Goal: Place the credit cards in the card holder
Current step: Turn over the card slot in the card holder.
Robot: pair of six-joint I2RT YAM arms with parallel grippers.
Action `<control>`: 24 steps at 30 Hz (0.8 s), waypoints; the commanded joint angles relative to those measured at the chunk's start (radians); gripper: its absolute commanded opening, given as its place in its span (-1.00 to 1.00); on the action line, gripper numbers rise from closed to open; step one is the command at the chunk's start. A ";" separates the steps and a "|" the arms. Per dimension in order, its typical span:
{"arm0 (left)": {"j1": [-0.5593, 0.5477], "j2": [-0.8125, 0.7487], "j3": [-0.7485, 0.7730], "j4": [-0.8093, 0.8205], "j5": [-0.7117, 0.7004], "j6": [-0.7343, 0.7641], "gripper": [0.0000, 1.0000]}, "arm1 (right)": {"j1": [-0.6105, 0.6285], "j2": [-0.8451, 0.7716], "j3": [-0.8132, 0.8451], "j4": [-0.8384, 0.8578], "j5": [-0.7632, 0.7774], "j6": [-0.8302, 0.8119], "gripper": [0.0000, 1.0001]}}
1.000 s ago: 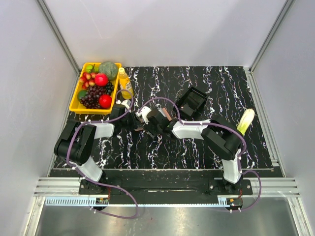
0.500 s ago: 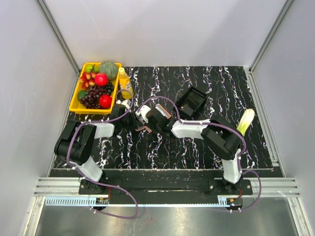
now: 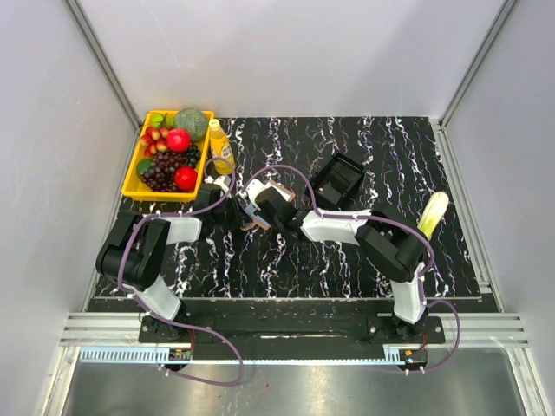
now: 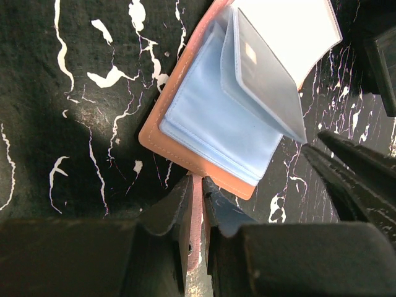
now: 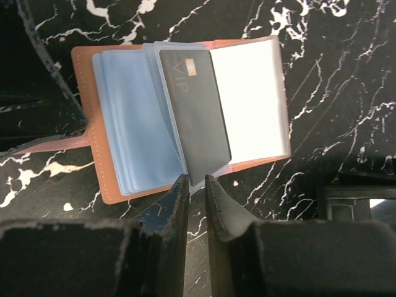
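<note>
The tan-brown card holder [image 3: 254, 217] lies open on the black marble table, its pale blue plastic sleeves showing [image 5: 133, 124]. A dark glossy credit card [image 5: 195, 117] sits in a raised sleeve, its near end sticking out past the holder's edge; it also shows in the left wrist view [image 4: 263, 74]. My left gripper [image 4: 196, 185] is shut on the holder's snap tab [image 4: 196, 207]. My right gripper [image 5: 196, 180] is shut to a thin slit and holds nothing; its tips are at the card's near end. No other card shows.
A black open box [image 3: 336, 180] lies behind the right gripper. A yellow tray [image 3: 132, 184] of fruit and a yellow bottle [image 3: 219, 146] stand at the back left. A pale long vegetable [image 3: 434, 212] lies at the right.
My right gripper has moved left and slightly away from me towards the card holder. The left gripper has stayed on the tab.
</note>
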 commanded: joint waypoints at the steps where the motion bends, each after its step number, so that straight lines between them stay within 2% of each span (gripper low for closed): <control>1: 0.005 0.045 -0.030 -0.061 -0.058 0.037 -0.66 | 0.005 -0.028 0.037 0.052 0.082 -0.011 -0.56; 9: 0.007 0.036 -0.028 -0.082 -0.061 0.053 -0.66 | -0.021 0.024 0.112 0.050 0.128 -0.028 -0.52; 24: 0.005 0.015 -0.033 -0.113 -0.084 0.077 -0.66 | -0.105 0.083 0.161 0.022 0.107 0.015 -0.39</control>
